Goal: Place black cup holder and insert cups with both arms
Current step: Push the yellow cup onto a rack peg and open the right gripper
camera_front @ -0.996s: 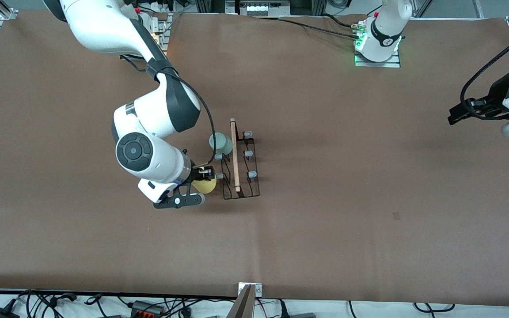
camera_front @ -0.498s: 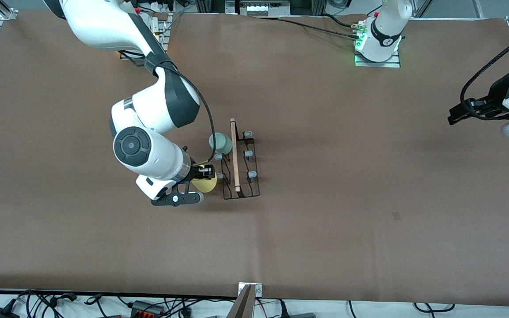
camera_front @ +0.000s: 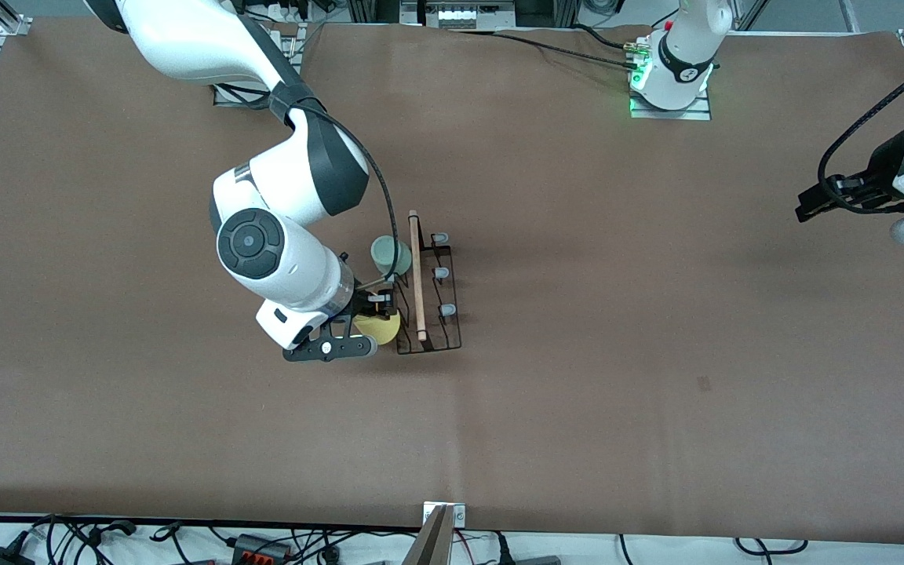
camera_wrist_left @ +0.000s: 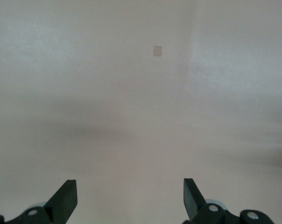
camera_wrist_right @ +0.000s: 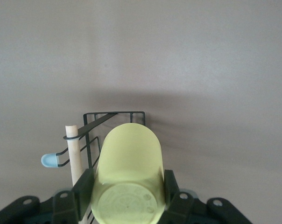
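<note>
Brown table (camera_front: 577,314); right gripper (camera_wrist_right: 127,186) clamps yellow cup (camera_wrist_right: 129,172).

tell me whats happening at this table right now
The right pincer is shut on a yellow cup, holding it over the end of the black cup holder nearest the front camera. A pale green cup already sits on the holder. The left pincer waits open over bare table at its own end.

Even bright overhead light, soft shadows, washed-out hazy wrist views
</note>
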`<state>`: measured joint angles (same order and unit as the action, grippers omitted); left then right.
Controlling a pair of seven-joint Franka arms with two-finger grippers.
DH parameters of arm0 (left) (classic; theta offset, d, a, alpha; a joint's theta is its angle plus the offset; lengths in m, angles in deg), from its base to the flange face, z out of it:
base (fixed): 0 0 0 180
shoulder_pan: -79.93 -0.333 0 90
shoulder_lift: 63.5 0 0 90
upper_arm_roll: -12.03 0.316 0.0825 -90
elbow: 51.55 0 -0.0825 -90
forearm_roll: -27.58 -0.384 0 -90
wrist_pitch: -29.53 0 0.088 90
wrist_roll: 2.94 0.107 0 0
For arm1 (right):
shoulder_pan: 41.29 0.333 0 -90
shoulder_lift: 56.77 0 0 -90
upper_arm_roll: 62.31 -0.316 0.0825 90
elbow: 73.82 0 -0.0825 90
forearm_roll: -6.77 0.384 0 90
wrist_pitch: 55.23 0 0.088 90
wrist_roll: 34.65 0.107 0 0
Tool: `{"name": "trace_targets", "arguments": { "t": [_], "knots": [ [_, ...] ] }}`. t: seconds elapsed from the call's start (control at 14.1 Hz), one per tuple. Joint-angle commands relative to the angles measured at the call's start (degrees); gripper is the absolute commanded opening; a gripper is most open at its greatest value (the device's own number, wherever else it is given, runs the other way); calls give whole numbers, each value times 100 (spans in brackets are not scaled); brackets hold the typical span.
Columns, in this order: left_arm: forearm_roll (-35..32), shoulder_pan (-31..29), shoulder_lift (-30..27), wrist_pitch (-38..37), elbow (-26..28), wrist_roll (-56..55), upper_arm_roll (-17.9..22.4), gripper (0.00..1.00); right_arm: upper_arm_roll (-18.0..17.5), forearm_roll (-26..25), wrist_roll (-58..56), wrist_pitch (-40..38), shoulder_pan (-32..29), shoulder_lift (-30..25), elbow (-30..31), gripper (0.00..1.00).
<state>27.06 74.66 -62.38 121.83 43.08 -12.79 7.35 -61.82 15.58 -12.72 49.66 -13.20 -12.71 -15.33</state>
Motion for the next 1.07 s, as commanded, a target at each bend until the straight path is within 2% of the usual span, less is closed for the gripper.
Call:
{"name": "trace_targets", "arguments": {
  "t": [0.0, 1.0],
  "knots": [
    [-45, -18, 29, -36, -94, 10, -15, 100, -40, -2, 65, 163, 20, 59, 22, 7],
    [-45, -18, 29, -27, -103, 28, -15, 100, -40, -2, 13, 392, 91, 314, 57, 9]
  ]
}}
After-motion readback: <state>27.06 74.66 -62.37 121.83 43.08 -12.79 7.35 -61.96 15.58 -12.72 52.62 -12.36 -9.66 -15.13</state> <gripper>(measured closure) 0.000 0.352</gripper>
